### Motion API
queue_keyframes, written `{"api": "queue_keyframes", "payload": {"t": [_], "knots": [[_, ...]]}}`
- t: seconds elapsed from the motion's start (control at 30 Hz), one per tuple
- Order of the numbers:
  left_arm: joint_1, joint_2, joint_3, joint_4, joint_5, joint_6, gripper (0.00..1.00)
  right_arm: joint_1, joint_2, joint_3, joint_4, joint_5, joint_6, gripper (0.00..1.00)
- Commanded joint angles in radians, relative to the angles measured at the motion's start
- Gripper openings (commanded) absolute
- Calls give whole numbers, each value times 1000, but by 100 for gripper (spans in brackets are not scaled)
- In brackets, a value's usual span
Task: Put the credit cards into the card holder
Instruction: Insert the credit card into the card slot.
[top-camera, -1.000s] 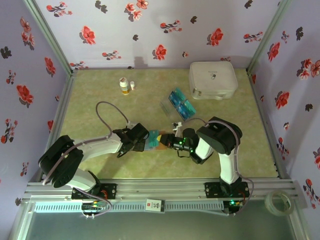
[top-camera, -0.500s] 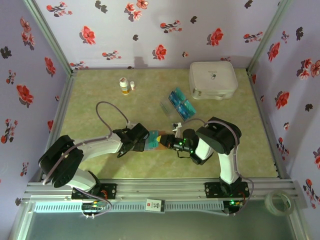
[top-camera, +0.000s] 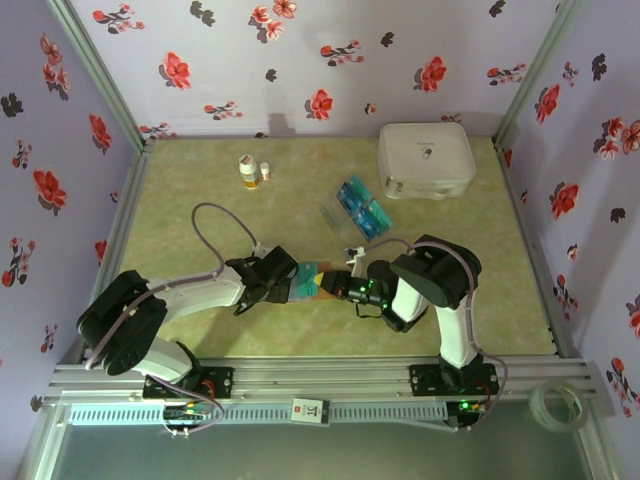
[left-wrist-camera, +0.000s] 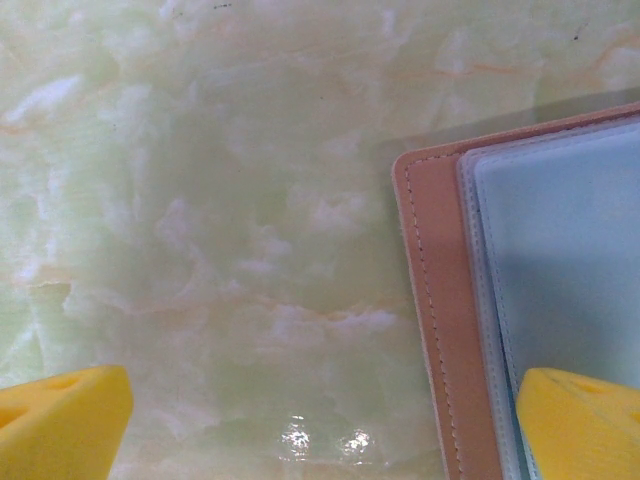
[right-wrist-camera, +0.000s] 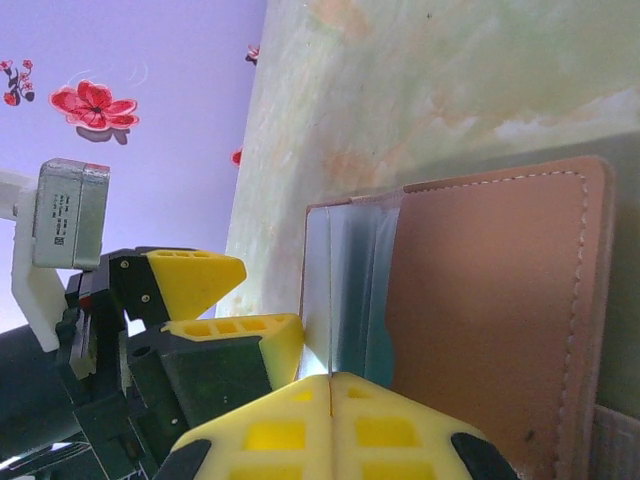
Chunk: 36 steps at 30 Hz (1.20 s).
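Note:
The pinkish-brown card holder (top-camera: 318, 284) lies open on the green table between my two grippers, with its stitched cover (right-wrist-camera: 490, 320) and clear sleeves (left-wrist-camera: 560, 250) showing. My left gripper (top-camera: 277, 280) (left-wrist-camera: 325, 400) is open, and its right finger (left-wrist-camera: 580, 420) rests on the sleeves. My right gripper (top-camera: 340, 287) (right-wrist-camera: 330, 385) is shut on the edge of a clear sleeve. A teal corner (right-wrist-camera: 382, 340) shows beside it. More blue-teal credit cards (top-camera: 362, 208) lie farther back.
A clear plastic tray (top-camera: 334, 210) holds the spare cards. A big white rounded case (top-camera: 425, 158) stands at the back right and two small bottles (top-camera: 249, 170) at the back left. Floral walls close in three sides.
My right gripper has edged a little to the left, towards the holder and the left gripper. The left arm has stayed put.

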Motion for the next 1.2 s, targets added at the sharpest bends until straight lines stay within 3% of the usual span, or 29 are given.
{"api": "queue_keyframes", "payload": {"t": [0.0,0.47,0.67,0.97,1.17], "knots": [[-6,23,-18,-21,-24,-10,100,-1,55,-27,-106,25,1,0],[-5,27,-16,-19,-22,-10,100,-6,63,-22,-129,5,4,0],[-5,27,-17,-18,-23,-11,100,-52,-19,-35,-177,-8,-10,0],[-5,25,-22,-16,-23,-12,100,-76,-291,41,-534,-44,-127,0],[-5,25,-22,-12,-23,-13,100,-62,-550,164,-1048,48,-398,0]]}}
